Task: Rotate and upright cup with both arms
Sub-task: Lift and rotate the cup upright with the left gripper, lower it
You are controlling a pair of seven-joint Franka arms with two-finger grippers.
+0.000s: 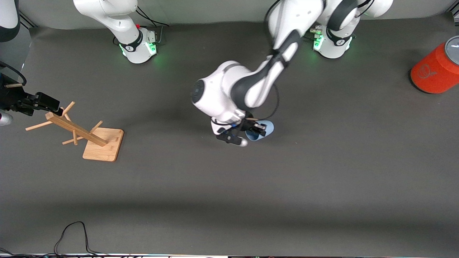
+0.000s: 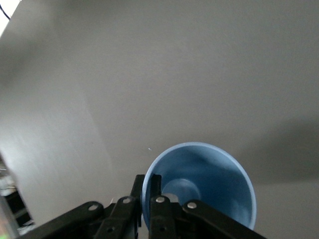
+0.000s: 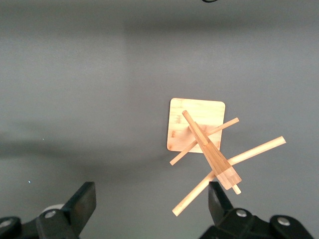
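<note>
Cup point(image 2: 199, 186) rim in left gripper point(image 2: 149, 199)

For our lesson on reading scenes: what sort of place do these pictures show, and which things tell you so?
Most likely a robotics lab test bench, not a home or kitchen. Two fixed arms stand on a grey mat; the left gripper pinches a blue cup; a wooden peg rack and orange cylinder serve as props.

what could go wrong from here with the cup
The left gripper pinches only the rim wall of the cup, one finger inside and one outside, so the cup could pivot or slip as it is turned. The right gripper hangs open over the wooden rack, and a careless descent might knock it.
</note>
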